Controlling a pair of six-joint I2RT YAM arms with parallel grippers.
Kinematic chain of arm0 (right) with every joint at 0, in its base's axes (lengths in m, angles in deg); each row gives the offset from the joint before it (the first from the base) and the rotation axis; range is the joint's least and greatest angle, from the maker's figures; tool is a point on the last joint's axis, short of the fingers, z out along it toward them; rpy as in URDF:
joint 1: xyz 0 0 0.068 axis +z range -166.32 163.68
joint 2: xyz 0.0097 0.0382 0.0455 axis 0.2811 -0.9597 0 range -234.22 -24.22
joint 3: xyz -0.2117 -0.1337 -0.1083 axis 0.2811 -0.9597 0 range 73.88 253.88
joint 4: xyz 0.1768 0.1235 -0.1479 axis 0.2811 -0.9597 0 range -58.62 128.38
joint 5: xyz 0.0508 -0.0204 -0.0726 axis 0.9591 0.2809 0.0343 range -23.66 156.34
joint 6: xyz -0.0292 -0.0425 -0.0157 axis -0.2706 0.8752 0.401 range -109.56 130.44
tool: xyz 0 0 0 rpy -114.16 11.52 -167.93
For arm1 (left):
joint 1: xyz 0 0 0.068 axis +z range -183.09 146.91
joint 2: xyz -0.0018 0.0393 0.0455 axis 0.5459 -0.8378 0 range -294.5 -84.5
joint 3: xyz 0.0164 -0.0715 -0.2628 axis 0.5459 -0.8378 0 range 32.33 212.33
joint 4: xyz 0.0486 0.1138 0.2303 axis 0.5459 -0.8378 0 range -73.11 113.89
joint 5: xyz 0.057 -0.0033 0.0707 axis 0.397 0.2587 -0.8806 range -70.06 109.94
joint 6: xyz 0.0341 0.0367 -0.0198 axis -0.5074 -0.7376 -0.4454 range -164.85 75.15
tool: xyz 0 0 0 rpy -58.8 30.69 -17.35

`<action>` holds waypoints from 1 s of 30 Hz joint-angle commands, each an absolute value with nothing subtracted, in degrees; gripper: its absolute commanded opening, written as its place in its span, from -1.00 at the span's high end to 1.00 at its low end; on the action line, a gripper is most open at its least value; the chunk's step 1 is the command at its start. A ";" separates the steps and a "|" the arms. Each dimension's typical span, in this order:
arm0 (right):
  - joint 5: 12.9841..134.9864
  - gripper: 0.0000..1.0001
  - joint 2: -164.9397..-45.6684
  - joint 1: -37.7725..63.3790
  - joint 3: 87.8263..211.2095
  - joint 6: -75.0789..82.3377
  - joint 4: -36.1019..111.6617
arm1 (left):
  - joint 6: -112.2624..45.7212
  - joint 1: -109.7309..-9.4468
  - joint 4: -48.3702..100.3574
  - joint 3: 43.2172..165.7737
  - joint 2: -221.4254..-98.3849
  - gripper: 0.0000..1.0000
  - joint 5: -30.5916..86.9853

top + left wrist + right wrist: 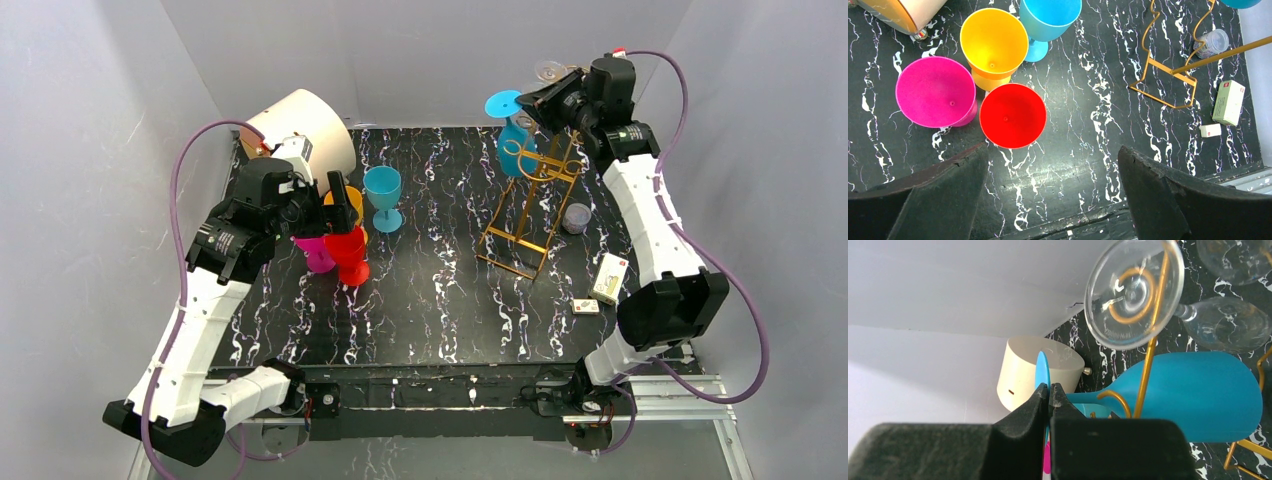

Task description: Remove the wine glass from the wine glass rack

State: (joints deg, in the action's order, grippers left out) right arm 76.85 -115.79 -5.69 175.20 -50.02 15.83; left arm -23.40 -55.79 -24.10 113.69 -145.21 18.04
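Pinching the foot [1042, 371] of the blue wine glass [1198, 390] edge-on with the right gripper [1049, 394], jaws closed down onto the thin disc. Drawing the glass bowl-down off the rack [525, 215], far right on the counter [440, 300], beside clear glasses [1135, 290]. Gripping at the foot, probably because the stem was sitting captive in the wire. Holding the left gripper [1052, 150], jaws wide apart and empty, above the colored cups [1013, 116] at left, well away from the rack.

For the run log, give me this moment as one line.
right gripper: shut on blue wine glass foot | blue wine glass: coming off wine glass rack | left gripper: open, empty, near red cup
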 commanded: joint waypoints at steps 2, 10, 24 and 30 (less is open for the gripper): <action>69.60 0.97 -113.07 -4.93 171.64 -53.97 19.78 | -23.40 -55.64 -24.27 115.04 -144.79 -0.97 18.69; 72.37 0.97 -114.27 -4.01 173.45 -53.19 20.05 | -23.58 -55.67 -24.19 115.55 -145.14 -0.97 18.71; 88.78 0.97 -115.24 0.31 179.64 -39.71 18.66 | -22.40 -55.59 -22.77 115.26 -145.28 -0.97 19.93; 99.74 0.97 -116.07 3.31 182.01 -34.07 17.19 | -20.77 -55.65 -20.99 114.78 -144.73 -0.97 23.03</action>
